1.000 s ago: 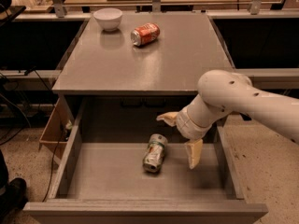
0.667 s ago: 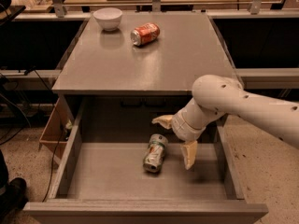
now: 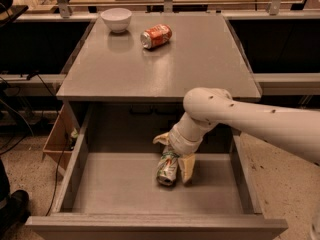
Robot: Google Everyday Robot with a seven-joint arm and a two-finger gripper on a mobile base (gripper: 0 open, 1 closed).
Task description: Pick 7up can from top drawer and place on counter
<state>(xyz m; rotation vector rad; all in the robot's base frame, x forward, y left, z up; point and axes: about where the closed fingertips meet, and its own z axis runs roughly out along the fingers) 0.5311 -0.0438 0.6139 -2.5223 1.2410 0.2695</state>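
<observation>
The 7up can (image 3: 167, 169), silver-white with green markings, lies on its side on the floor of the open top drawer (image 3: 120, 189), near the middle. My gripper (image 3: 173, 159) reaches down into the drawer from the right on a white arm. Its tan fingers stand apart on either side of the can, one finger (image 3: 187, 167) to the can's right and the other behind its far left end. The can rests on the drawer floor. The grey counter (image 3: 200, 59) lies above and behind the drawer.
An orange-red soda can (image 3: 156, 36) lies on its side at the back of the counter. A white bowl (image 3: 116, 19) stands at the back left. A cardboard box (image 3: 56, 136) sits on the floor left of the drawer. The drawer's side walls flank the gripper.
My gripper has moved left and down from beside the can, so its fingers now stand on either side of it. The can has shifted slightly.
</observation>
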